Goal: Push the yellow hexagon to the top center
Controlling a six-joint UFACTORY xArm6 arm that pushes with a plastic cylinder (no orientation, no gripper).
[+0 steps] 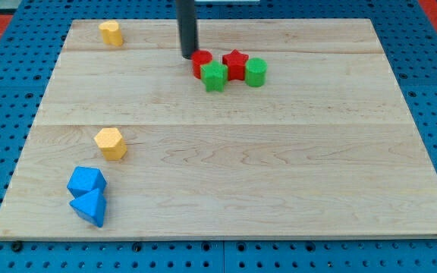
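Observation:
The yellow hexagon (111,142) lies at the view's left, a little below the board's middle height. My tip (189,55) is near the view's top centre, touching or just left of a red block (201,62). The tip is far up and to the right of the yellow hexagon. A second yellow block (111,32), heart-like in shape, sits at the top left corner.
A cluster sits right of my tip: a green star (215,76), a red star (235,64) and a green block (256,72). Two blue blocks (87,182) (90,206) lie at the bottom left, below the yellow hexagon. The wooden board (279,167) rests on a blue pegboard.

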